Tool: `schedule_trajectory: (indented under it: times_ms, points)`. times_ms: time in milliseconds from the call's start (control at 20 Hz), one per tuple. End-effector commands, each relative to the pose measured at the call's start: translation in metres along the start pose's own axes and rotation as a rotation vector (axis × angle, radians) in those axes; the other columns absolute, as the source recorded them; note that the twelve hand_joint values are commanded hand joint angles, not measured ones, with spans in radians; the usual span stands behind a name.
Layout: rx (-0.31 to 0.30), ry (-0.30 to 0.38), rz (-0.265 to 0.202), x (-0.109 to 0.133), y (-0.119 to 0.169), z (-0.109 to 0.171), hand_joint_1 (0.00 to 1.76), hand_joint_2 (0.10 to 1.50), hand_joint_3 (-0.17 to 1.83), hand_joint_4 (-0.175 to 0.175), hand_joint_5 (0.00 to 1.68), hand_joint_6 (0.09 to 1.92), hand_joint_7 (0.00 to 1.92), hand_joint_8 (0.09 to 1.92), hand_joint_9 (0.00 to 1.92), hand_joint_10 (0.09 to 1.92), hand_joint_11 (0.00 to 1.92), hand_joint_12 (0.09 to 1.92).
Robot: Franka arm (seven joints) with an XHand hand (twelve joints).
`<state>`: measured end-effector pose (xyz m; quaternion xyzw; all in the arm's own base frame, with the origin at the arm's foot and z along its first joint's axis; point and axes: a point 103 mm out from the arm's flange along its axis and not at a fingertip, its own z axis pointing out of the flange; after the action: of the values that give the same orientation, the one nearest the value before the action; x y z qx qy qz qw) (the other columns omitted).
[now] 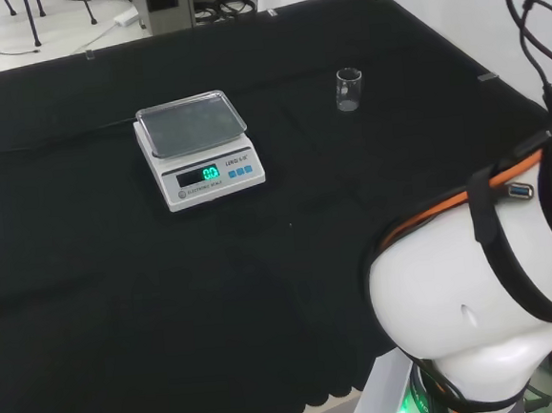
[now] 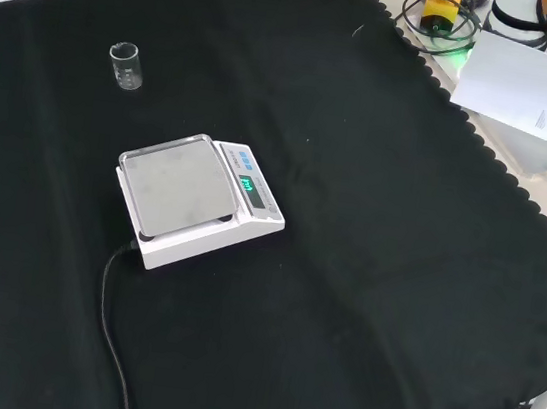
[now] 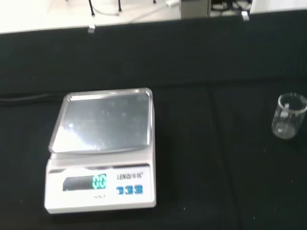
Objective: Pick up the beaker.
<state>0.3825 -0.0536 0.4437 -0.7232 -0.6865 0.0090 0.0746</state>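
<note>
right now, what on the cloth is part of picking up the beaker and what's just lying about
Part of the job:
- beaker, small, clear, upright on the black cloth, standing alone and apart from the scale

Just lying about:
- scale, white, its metal pan bare and its display lit
- scale's black cable, trailing over the cloth
- white sheet, off the cloth's edge in the front view

Bare cloth (image 1: 405, 148) rings the beaker (image 1: 348, 89); scale (image 1: 198, 148) well apart.
</note>
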Motion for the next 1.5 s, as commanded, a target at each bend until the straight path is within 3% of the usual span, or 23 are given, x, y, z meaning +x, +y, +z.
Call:
schedule_trajectory:
  times_ms: [50, 300, 650, 800, 950, 1150, 1250, 1500]
  points:
    - [0.028, 0.010, 0.037, -0.034, 0.048, 0.042, 0.62, 1.10, -0.17, -0.060, 0.45, 0.52, 0.47, 0.72, 0.61, 0.78, 0.19, 1.43]
    - [0.030, 0.022, 0.040, -0.046, 0.072, 0.074, 0.64, 1.10, -0.17, -0.061, 0.46, 0.54, 0.47, 0.73, 0.61, 0.78, 0.20, 1.43]
    - [0.047, 0.020, 0.082, -0.063, 0.101, 0.118, 0.67, 1.09, -0.17, -0.063, 0.46, 0.56, 0.46, 0.73, 0.60, 0.78, 0.21, 1.42]
    - [0.010, 0.024, 0.092, -0.070, 0.111, 0.136, 0.71, 1.08, -0.17, -0.062, 0.37, 0.56, 0.40, 0.74, 0.54, 0.80, 0.18, 1.43]
    - [0.031, 0.049, 0.101, -0.079, 0.123, 0.149, 0.72, 1.07, -0.17, -0.058, 0.31, 0.55, 0.34, 0.76, 0.48, 0.83, 0.14, 1.44]
    - [0.045, 0.047, 0.113, -0.091, 0.136, 0.158, 0.72, 1.07, -0.17, -0.054, 0.29, 0.54, 0.32, 0.77, 0.46, 0.84, 0.13, 1.44]
    - [0.044, 0.084, 0.116, -0.095, 0.136, 0.160, 0.72, 1.07, -0.17, -0.054, 0.29, 0.54, 0.33, 0.77, 0.46, 0.84, 0.13, 1.44]
    - [0.039, 0.067, 0.132, -0.082, 0.122, 0.151, 0.73, 1.08, -0.17, -0.057, 0.31, 0.54, 0.34, 0.78, 0.48, 0.85, 0.14, 1.44]
